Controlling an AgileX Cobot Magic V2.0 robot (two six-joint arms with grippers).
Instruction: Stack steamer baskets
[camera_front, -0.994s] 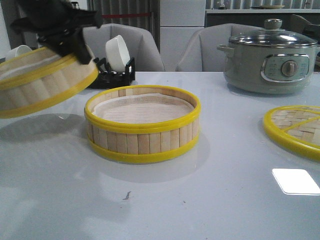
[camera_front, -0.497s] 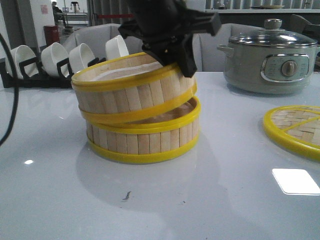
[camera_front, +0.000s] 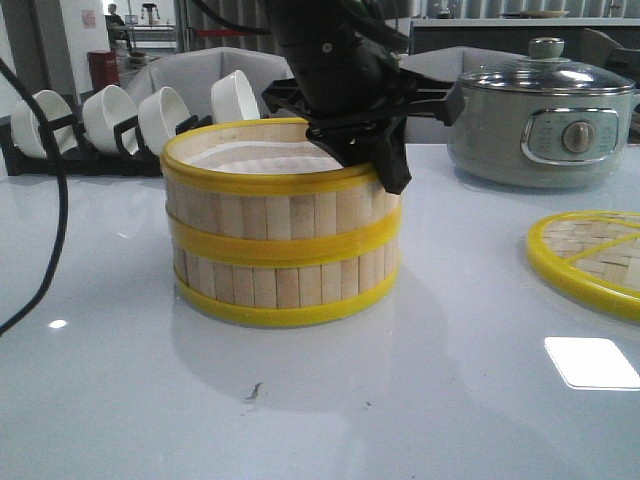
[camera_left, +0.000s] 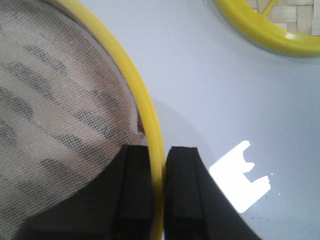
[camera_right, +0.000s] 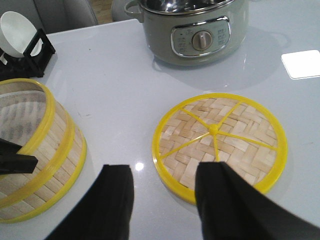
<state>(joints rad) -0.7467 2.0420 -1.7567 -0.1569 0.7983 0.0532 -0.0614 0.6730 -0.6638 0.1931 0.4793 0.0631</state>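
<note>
Top basket (camera_front: 270, 190) sits square on the bottom basket (camera_front: 285, 285), rims meeting all round, the pair standing mid-table (camera_front: 400, 400). The left gripper (camera_left: 158, 192) has its jaws pinched on the top basket's rim at the right side, one finger (camera_left: 135, 190) inside over the paper liner (camera_left: 55, 110), the other outside. In the front view the black arm (camera_front: 340, 70) comes down from above and covers the stack's far right edge.

Around it: behind and to the left, a black rack (camera_front: 60, 160) holding white bowls (camera_front: 165, 112), set close to the stack's back left. Far right at the back, the grey pot (camera_front: 540, 125) with its glass lid on. Right of the stack, near the table's edge, the flat woven lid (camera_right: 220, 142) lies on the table, well apart from the baskets, with a wide bare strip of table between them.

The right gripper (camera_right: 165, 200) hangs above the near edge of that lid, jaws spread wide, holding nothing. In front of the stack the table runs open to the near edge, only a small dark mark (camera_front: 253, 391) and a bright reflection (camera_front: 592, 362) on it
</note>
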